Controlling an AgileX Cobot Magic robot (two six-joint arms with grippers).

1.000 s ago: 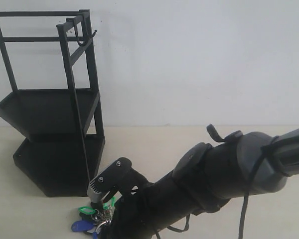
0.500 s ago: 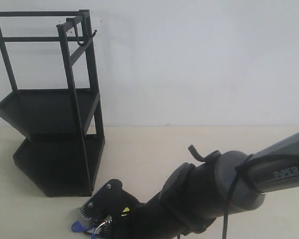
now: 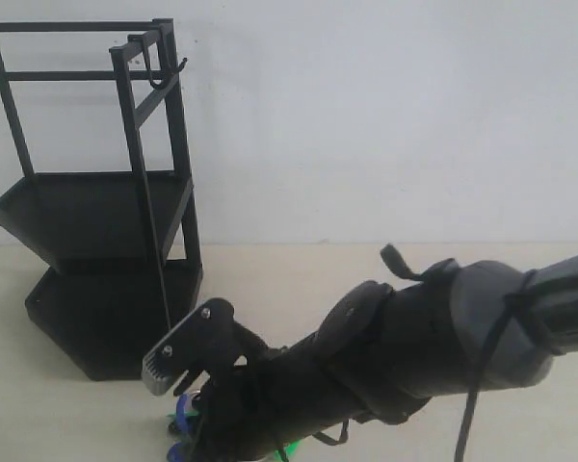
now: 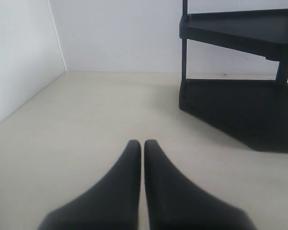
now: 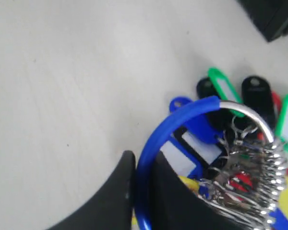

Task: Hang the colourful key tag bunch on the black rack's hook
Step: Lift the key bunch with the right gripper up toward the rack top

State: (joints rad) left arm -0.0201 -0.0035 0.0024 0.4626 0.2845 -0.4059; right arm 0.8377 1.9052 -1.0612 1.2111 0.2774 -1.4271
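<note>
The colourful key tag bunch (image 5: pixel 230 143) hangs from a blue loop (image 5: pixel 177 124), and my right gripper (image 5: pixel 143 165) is shut on that loop. In the exterior view the bunch (image 3: pixel 181 423) peeks out under the right gripper (image 3: pixel 178 385), low in front of the black rack (image 3: pixel 106 279). The hook (image 3: pixel 154 77) sticks out from the rack's top bar, far above the bunch. My left gripper (image 4: pixel 142 143) is shut with nothing in it, hovering over the table well back from the rack.
The right arm (image 3: pixel 424 346) fills the lower right of the exterior view and hides most of the bunch. A white wall (image 3: pixel 385 115) stands behind the rack. Pale tabletop (image 3: pixel 279 279) stretches to the rack's right.
The right gripper has risen a little from the table with the bunch, after dipping lower half a second ago. The tags have shifted under it.
</note>
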